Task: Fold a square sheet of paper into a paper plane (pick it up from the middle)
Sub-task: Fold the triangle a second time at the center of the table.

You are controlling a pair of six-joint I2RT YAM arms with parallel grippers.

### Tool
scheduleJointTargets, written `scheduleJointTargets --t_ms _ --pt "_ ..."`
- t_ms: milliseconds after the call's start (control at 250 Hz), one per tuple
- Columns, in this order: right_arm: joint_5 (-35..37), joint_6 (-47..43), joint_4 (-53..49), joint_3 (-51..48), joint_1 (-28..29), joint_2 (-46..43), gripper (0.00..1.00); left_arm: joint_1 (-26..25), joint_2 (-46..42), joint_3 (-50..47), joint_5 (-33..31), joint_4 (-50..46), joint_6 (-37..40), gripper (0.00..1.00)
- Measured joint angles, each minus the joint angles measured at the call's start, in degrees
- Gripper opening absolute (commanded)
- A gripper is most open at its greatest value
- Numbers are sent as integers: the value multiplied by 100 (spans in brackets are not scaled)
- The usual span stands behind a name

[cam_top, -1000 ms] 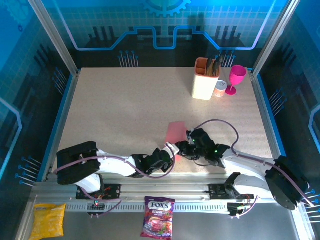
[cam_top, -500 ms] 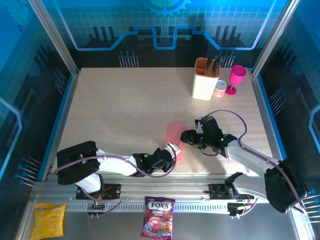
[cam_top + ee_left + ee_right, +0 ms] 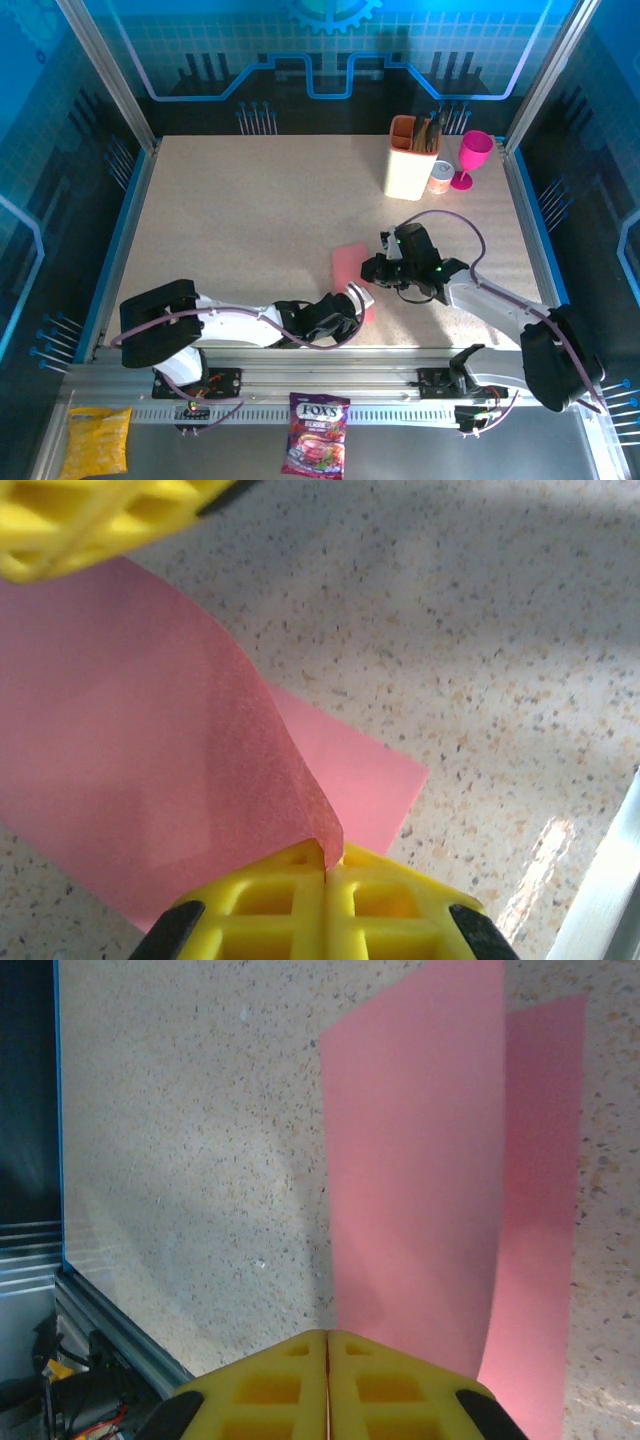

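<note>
**Top external view: sheet pinched at one point, plane far from finished**

Top external shows the paper plane (image 3: 348, 262) low and right of centre on the counter (image 3: 250, 210), between my two end effectors. For now it is a salmon-pink sheet with one layer raised, not a pointed dart.

My left end effector (image 3: 358, 302) sits at the sheet's lower end. In the left wrist view it is closed, pads together at the bottom of the frame. The corner of a curled-up layer of paper is caught in the seam between them. A flat layer lies on the counter beneath and to the right.

My right end effector (image 3: 374, 268) is at the sheet's right edge, just above the left one in the frame. In the right wrist view its pads meet at bottom centre, closed. The raised flap's left edge runs straight down to the seam, but I judge the pads are above the paper there, holding nothing. A lower layer shows as a strip on the right.

By my reading the task is early. The sheet is in hand and one layer is being turned over the other. I see no pressed crease, no nose and no wings. Every shaping fold looks left to do, beginning with laying this flap flat, edges matched.
</note>
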Motion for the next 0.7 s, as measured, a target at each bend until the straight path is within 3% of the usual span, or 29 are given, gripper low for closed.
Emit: scheduleJointTargets --t_ms 248,699 --pt "-341 -326 133 505 0 960 0 0 59 4 81 -142 4 0" --pt "-595 -883 286 772 -232 2457 0 33 149 170 90 -168 195 0"
